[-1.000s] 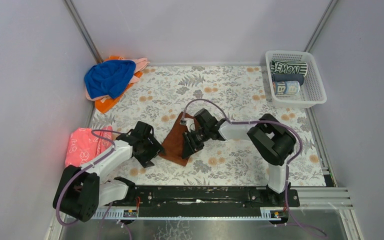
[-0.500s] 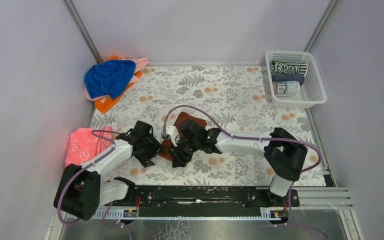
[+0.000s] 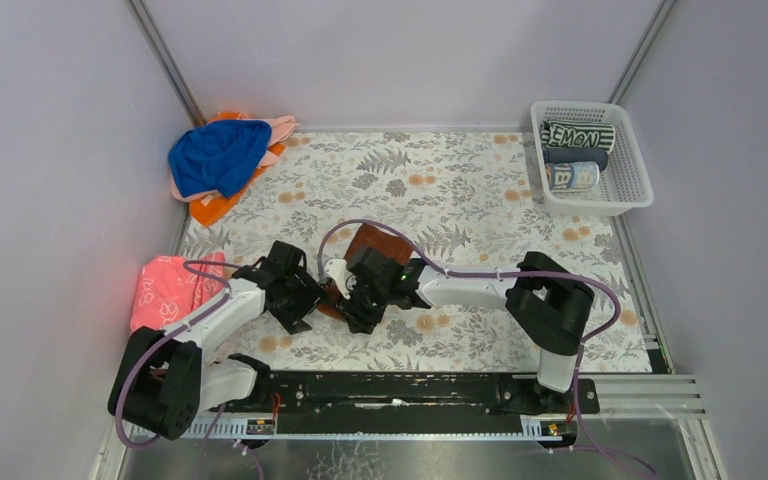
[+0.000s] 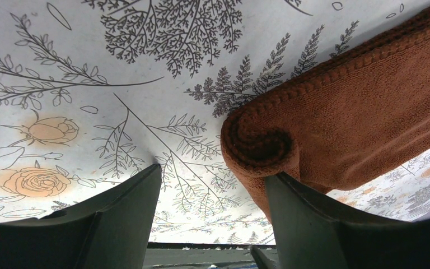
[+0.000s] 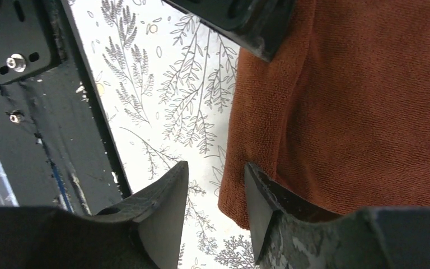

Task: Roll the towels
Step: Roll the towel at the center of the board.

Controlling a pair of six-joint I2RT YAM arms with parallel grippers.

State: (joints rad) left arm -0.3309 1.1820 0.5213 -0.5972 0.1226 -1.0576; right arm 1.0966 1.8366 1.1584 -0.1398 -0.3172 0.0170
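Jaws of the left gripper (image 4: 213, 174) stand apart, unclamped, beside the rolled end of the brown towel (image 4: 358, 112) lying on the bench (image 4: 61, 67); right gripper (image 5: 215, 167) jaws likewise apart at its edge.

I see the brown towel (image 3: 378, 243) at the middle of the top view, partly rolled. In the left wrist view its near end (image 4: 257, 144) is wound into a tight spiral, and the rest runs off flat to the upper right. At upper left lies a loose heap: the royal blue towel (image 3: 218, 155) crumpled on top, with the orange towel (image 3: 214, 208) and pale pink towel (image 3: 283, 127) under it. At upper right three rolls lie side by side: a dark-and-white patterned roll (image 3: 577, 135), a dark grey roll (image 3: 575, 155) and a letter-printed roll (image 3: 572, 177).
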